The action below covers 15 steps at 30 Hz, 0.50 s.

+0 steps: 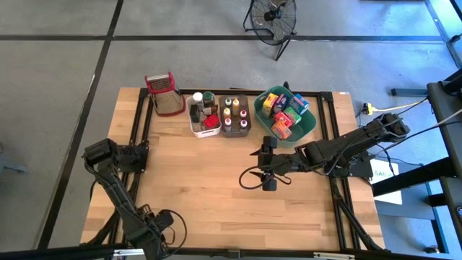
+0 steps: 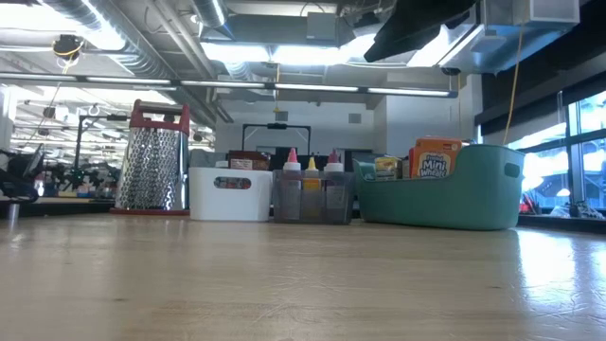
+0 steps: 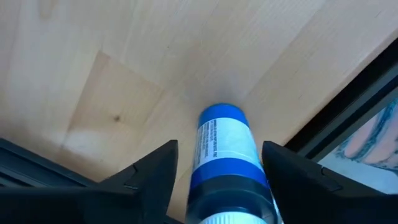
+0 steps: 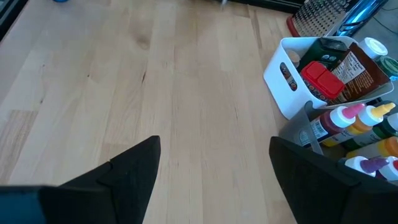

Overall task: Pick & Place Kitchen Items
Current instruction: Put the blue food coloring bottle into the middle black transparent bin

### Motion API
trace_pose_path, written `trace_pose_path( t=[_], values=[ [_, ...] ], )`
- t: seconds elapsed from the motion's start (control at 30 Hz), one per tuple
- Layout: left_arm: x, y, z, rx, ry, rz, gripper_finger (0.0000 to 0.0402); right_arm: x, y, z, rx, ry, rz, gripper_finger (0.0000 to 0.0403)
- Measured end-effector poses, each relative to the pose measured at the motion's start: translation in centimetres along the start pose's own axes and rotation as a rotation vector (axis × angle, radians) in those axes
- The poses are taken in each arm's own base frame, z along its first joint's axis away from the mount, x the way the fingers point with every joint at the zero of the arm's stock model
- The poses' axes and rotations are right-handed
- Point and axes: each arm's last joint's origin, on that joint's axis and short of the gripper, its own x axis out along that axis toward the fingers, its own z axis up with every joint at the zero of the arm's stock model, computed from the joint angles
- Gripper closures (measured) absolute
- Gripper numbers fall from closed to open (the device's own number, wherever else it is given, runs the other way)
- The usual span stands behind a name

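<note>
A small bottle (image 3: 224, 146) with blue bands, a white label and a white top stands upright under my left gripper (image 3: 219, 162), near the table's front left corner (image 1: 160, 225). The gripper points down with one finger on each side of the bottle. The high view hides the bottle under that arm. My right gripper (image 4: 214, 180) hangs open and empty over the middle of the table (image 1: 263, 167). Other kitchen items fill the white bin (image 1: 202, 119), the brown bin (image 1: 234, 119) and the teal bin (image 1: 289, 115) at the far edge. My left gripper comes at the bottle from above, its fingers across the bottle's upper part. A thin gap shows between one finger (image 3: 158, 174) and the bottle's side (image 3: 198, 168). The other finger (image 3: 286, 174) meets the bottle's outline; whether it touches, I cannot tell.
A steel grater (image 1: 164, 94) with a red handle stands left of the bins. The table's black frame rail (image 3: 348, 118) runs close beside the bottle. Bare wood (image 1: 202, 180) lies between the two arms.
</note>
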Motion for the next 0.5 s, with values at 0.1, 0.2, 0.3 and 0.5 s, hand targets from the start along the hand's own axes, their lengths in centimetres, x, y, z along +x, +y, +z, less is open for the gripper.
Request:
trace_pose_path(
  t=[0.1,0.2,0.3,0.5],
  values=[
    [0.03,0.01,0.00,0.004,0.000,0.002,0.0193,0.00,0.00,-0.02,0.000,0.001,0.000,0.0098],
    [0.05,-0.07,0.01,0.025,-0.002,-0.005,0.0221,0.00,0.00,-0.01,0.000,0.001,0.000,0.0098],
    [0.07,-0.07,0.08,0.065,-0.004,-0.004,0.0249,0.00,0.00,-0.01,0.000,0.000,0.000,0.0098],
    [0.06,0.19,0.89,0.137,-0.014,0.029,0.0270,0.00,0.00,-0.01,0.000,0.001,0.000,0.0098]
  ],
)
